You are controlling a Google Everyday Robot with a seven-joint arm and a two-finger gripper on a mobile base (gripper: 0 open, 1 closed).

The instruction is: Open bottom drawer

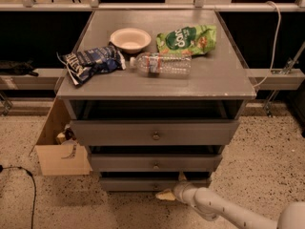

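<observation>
The grey cabinet has three drawers stacked under its top. The bottom drawer (138,183) is the narrowest front, just above the floor, with a small round knob (156,186). My gripper (167,194) reaches in from the lower right on a white arm (224,211). Its pale fingertips sit just below and to the right of the knob, right in front of the drawer's lower edge. The top drawer (155,133) and the middle drawer (155,162) stand slightly out from the frame.
On the cabinet top (224,78) lie a white bowl (130,38), a green snack bag (187,38), a clear plastic bottle (161,64) and a blue chip bag (90,61). A cardboard box (59,149) stands on the speckled floor to the left. A black cable (28,185) runs along the floor.
</observation>
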